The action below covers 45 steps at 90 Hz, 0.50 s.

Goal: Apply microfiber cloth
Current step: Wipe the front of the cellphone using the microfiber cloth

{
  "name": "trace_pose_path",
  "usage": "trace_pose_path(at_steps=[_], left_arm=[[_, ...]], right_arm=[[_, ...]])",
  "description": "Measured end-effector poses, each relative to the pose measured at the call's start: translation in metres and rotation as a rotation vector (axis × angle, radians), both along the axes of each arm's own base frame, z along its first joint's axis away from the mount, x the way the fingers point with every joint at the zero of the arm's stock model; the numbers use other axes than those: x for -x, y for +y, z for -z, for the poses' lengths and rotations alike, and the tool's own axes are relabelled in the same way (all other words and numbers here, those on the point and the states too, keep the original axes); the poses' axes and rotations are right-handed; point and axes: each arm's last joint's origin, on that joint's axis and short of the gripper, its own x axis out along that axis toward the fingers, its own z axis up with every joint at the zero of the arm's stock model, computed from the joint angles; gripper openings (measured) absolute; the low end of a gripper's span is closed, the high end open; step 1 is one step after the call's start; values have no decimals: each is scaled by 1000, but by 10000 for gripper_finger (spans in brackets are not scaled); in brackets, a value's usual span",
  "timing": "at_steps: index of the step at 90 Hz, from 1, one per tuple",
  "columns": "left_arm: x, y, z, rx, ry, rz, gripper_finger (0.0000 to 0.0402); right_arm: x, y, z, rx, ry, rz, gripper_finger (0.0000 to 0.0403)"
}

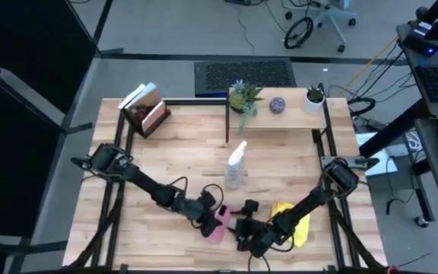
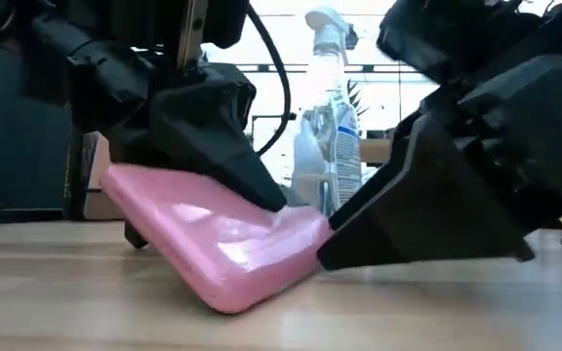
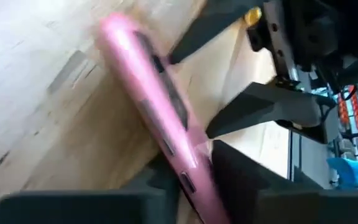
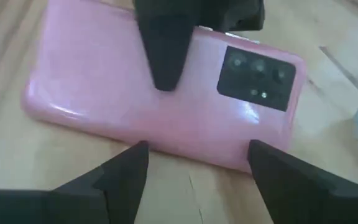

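We see the left gripper (image 1: 213,221) pinching a pink phone (image 1: 220,225), tipped up on the table (image 1: 181,152). The right gripper (image 1: 242,228) waits open beside it. The microfiber cloth (image 1: 299,228) lies under the right arm. A spray bottle (image 1: 236,165) stands behind.

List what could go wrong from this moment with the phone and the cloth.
1. The left gripper holds the pink phone tilted on one edge; it may slip and slap the table.
2. The right gripper, open, points close at the phone and may knock it loose.
3. The yellow cloth lies under the right arm, which may drag it.
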Motion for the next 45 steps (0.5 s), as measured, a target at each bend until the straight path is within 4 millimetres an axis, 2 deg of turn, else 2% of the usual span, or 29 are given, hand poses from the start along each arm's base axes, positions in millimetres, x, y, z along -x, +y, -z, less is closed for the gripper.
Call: trace_pose_path(at_steps=[12, 26, 33, 45], left_arm=[[0, -2, -5, -18, -26, 34, 27], [8, -6, -21, -102, -17, 99, 18], [10, -9, -39, -218, 19, 124, 14], [8, -16, -69, -529, 169, 212, 6]], right_arm=[[11, 2, -23, 13, 35, -30, 258], [37, -2, -67, -3, 74, -9, 258], [52, -5, -80, -28, 104, 11, 258], [69, -7, -95, -97, 124, 54, 258]])
